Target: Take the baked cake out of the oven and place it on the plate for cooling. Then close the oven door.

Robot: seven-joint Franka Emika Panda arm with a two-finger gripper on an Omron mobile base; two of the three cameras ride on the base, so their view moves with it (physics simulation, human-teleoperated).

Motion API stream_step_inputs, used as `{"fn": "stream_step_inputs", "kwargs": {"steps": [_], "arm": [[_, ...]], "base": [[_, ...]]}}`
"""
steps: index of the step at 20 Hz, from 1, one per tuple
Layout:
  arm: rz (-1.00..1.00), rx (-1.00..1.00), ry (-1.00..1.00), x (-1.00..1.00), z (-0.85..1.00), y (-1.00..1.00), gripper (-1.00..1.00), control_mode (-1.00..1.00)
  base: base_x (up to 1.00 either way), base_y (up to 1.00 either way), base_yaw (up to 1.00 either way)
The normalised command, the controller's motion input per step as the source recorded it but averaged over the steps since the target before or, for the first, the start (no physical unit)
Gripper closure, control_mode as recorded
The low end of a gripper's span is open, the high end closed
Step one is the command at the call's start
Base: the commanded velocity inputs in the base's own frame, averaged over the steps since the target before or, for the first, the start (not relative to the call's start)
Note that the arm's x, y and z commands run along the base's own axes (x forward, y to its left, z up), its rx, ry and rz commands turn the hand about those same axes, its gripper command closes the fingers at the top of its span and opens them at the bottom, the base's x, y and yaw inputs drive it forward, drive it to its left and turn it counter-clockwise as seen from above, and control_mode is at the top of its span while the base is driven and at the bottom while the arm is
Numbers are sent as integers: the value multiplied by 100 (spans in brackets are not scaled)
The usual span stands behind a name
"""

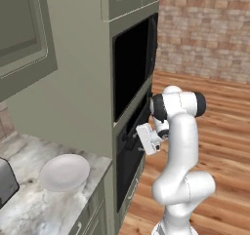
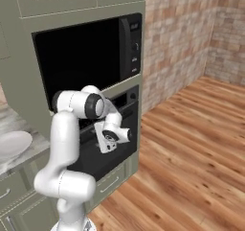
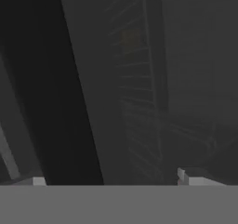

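The black oven sits in the cabinet column under the larger black microwave. Its oven door stands upright against the cabinet. My gripper hovers just in front of the door's upper part, by the bar handle. In the hand view the gripper is open, its fingertips wide apart with nothing between them. Through the dark glass I see the wire rack, and on it a dim golden-brown patch that may be the baked cake. The white plate lies on the counter to the left.
A silver toaster stands at the counter's left edge beside the plate. The larger black microwave is above the oven. Wood floor stretches to the right, up to brick walls. My arm's elbow is close to the cabinet front.
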Motion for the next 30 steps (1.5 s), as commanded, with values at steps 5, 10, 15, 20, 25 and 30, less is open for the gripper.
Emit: {"fn": "stream_step_inputs", "kwargs": {"steps": [5, 10, 15, 20, 25, 30], "arm": [[-4, 13, 0, 52, -22, 41, -100, -100], [-9, 2, 1, 45, -15, 57, -100, -100], [-4, -9, 14, 20, -12, 39, 100, -100], [0, -21, 13, 3, -18, -5, 100, -100], [-1, -24, 7, -8, -55, -89, 100, -100], [-5, -16, 8, -30, -66, -100, 100, -100]], "base": [[0, 0, 0], [0, 0, 0], [0, 0, 0], [0, 0, 0], [0, 0, 0], [0, 0, 0]]}}
